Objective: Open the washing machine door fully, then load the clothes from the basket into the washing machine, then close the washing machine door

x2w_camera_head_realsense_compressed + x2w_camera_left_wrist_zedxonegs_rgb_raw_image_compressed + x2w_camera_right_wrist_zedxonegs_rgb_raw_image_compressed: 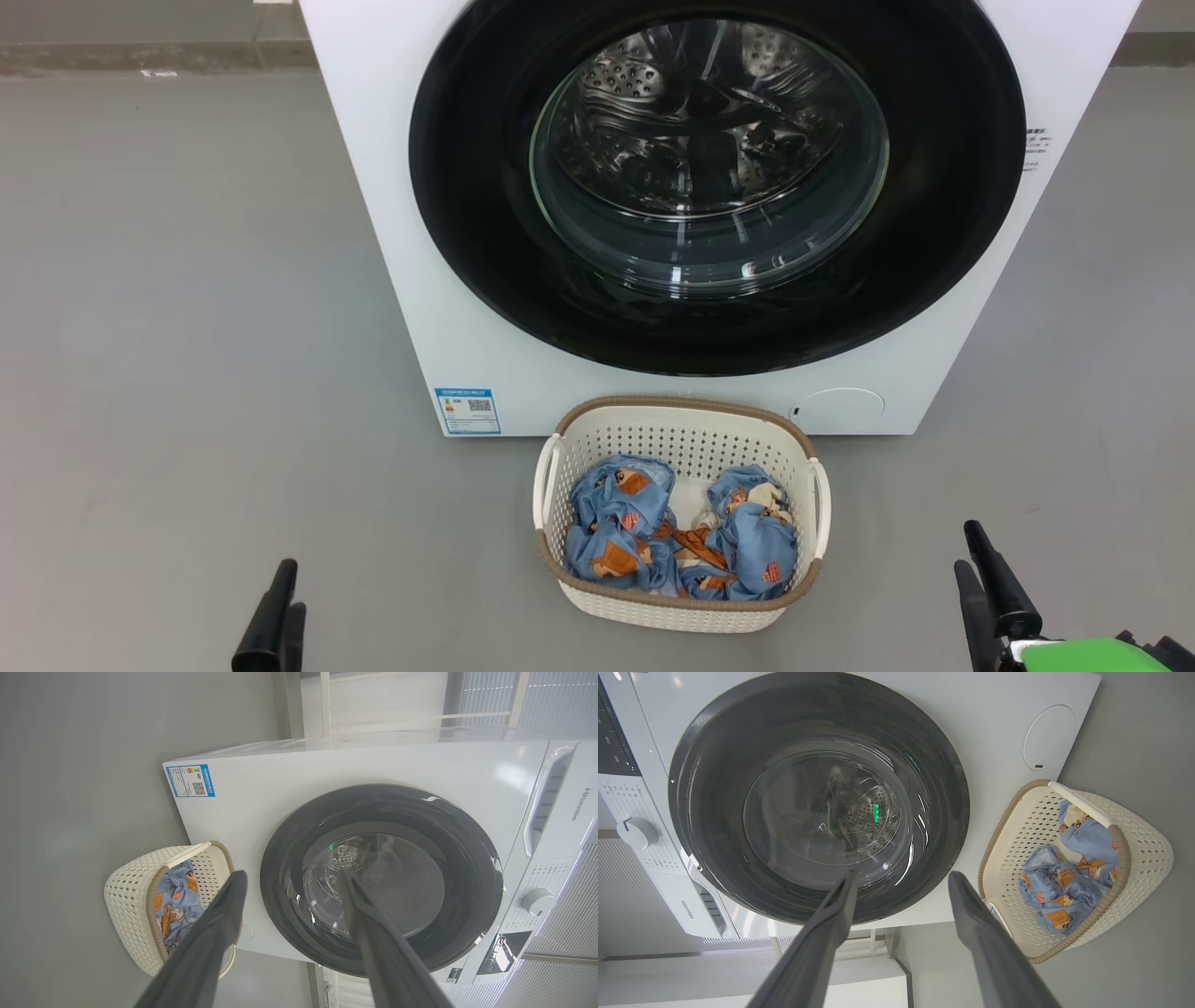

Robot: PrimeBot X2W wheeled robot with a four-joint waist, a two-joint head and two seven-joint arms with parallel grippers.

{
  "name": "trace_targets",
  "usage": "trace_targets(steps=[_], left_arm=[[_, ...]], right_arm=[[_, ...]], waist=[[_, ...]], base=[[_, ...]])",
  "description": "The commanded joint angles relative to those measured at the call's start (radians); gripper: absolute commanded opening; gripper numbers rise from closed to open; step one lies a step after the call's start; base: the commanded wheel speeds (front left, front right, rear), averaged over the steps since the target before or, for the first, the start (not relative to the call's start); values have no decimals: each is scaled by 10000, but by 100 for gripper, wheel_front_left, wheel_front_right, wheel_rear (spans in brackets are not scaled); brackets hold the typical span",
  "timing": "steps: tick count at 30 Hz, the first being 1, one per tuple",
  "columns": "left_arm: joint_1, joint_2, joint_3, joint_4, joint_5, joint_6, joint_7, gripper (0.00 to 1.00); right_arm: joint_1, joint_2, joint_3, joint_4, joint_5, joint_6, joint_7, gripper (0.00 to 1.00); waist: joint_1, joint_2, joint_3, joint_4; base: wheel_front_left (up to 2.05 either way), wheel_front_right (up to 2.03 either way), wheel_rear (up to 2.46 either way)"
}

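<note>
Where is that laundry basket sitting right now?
In the head view the basket sits low and centre on the grey floor, just in front of the washing machine, below its closed door, with the clothes inside.

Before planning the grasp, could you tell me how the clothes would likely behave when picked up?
The clothes lie crumpled in soft folds, so they will probably hang limp. They look thin, so likely light. They are bunched together in the basket, so one may drag another along.
</note>
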Motion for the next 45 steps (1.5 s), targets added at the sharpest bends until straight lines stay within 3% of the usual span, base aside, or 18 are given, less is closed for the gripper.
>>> trace_targets(steps=[1, 45], left_arm=[[-292, 201, 42, -354, 312, -13, -141, 100], [-146, 480, -336, -1124, 6561, -26, -1437, 100]], right_arm=[[-377, -152, 100, -233, -277, 2, -109, 100], [-798, -741, 1079, -126, -5427, 9, -1395, 100]], waist=[[-1, 0, 3, 4], [-1, 0, 42, 104]], base=[[0, 0, 0], [0, 0, 0]])
